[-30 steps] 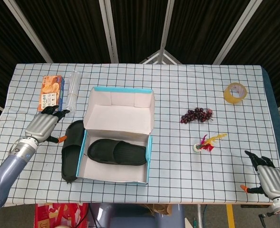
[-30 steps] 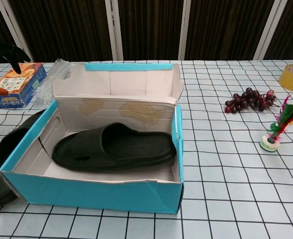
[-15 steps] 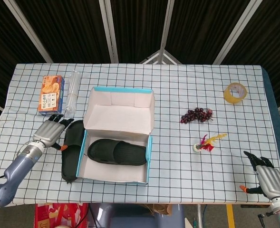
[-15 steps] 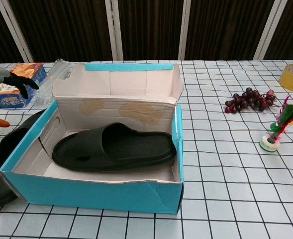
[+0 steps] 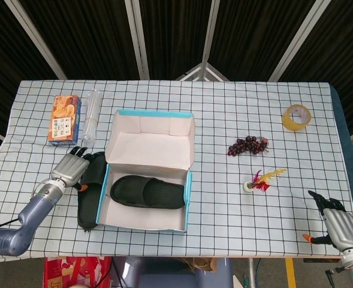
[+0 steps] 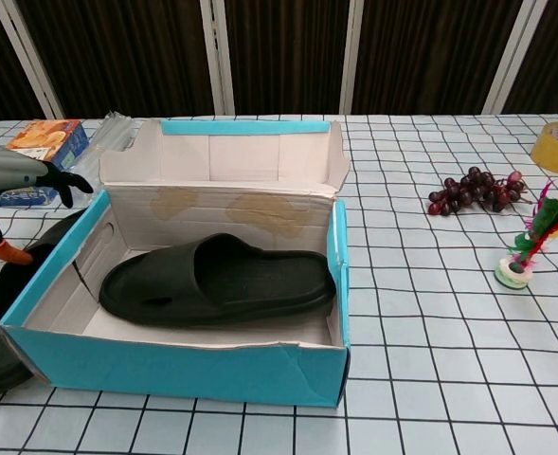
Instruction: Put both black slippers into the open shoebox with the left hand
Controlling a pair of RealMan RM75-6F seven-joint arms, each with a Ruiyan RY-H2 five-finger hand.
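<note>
Black rubber slippers: we saw one (image 5: pixel 147 192) lying flat inside the open blue-and-white cardboard shoebox (image 5: pixel 149 123), its mate (image 5: pixel 91 195) on the table just left of the box. Our left hand (image 5: pixel 72 170) hovered over that outer slipper's far end, fingers (image 6: pixel 63 178) spread and holding nothing; whether it touched, we couldn't tell. Our right hand (image 5: pixel 338 225) sat open by the near right edge of the white checked tablecloth (image 5: pixel 236 222). Dark slatted panels (image 5: pixel 164 36) stood behind.

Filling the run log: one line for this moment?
left hand open over outside slipper | other slipper in shoebox | right hand idle
</note>
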